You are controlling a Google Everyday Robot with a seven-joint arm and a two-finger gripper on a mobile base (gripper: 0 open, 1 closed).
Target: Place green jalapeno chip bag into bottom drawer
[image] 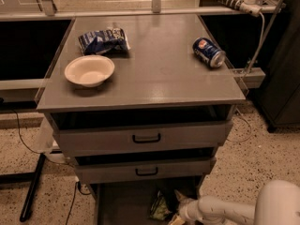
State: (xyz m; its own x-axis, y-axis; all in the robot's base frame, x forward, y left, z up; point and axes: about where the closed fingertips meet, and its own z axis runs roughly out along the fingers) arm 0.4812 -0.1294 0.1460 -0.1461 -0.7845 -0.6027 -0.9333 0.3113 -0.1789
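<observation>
Green jalapeno chip bag (160, 206), seemingly touching end effector (176, 216), in bottom drawer (121, 204).

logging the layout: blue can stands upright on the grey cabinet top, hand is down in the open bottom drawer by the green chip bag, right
No: the camera view shows the blue metal can lying on its side on the grey cabinet top. The hand is down in the open grey bottom drawer by the light-green foil chip bag.

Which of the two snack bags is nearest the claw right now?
The green jalapeno chip bag, down in the open bottom drawer beside the claw. The blue-and-white bag lies up on the cabinet top by the bowl.
</observation>
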